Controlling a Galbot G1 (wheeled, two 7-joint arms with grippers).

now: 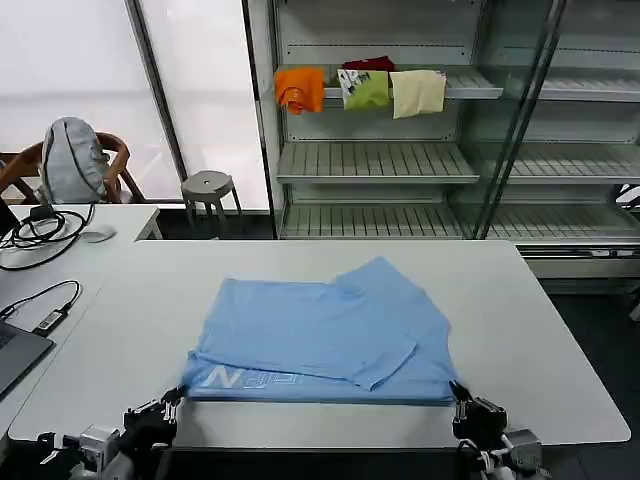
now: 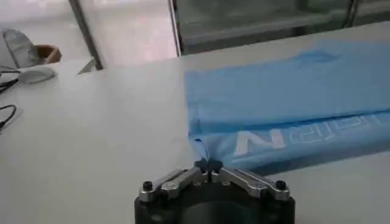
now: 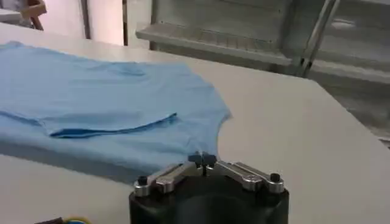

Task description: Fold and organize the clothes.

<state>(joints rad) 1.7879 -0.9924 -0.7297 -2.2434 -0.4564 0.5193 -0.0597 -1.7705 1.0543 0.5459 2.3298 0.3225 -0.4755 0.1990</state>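
- The left gripper (image 1: 172, 398) sits at the near edge of the table (image 1: 520, 330), at the near left corner of the T-shirt (image 1: 320, 335). The left wrist view shows its fingers (image 2: 201, 165) pressed together with a small tuft of blue cloth pinched between them.
- The right gripper (image 1: 457, 392) is at the near right corner of the same shirt. The right wrist view shows its fingers (image 3: 210, 160) closed tight against the blue hem (the tips meet with no gap).
- The T-shirt lies in the middle of the table with its near edge held up by both grippers, partly folded, with one layer laid over the rest and a sleeve pointing toward the far right.
- White lettering (image 2: 292, 139) runs along the shirt's near edge. The left wrist view shows it large and upside down; the head view shows it as a pale strip near the left corner.
- The right wrist view (image 3: 91, 97) shows the folded-over edge as a raised ridge across the cloth (the lettering is out of its sight).
- On a second table (image 1: 120, 218) to the left lie black cables (image 1: 35, 232) and a mouse (image 1: 97, 235), which the left wrist view catches at its edge.
- Behind that stand a chair with a grey backpack (image 1: 72, 160) and a grey stool (image 1: 208, 187).
- Farthest off, a metal shelf unit (image 1: 380, 160) holds folded orange (image 1: 301, 88), green (image 1: 366, 89) and cream (image 1: 417, 92) garments, with a red one (image 1: 370, 64) behind.
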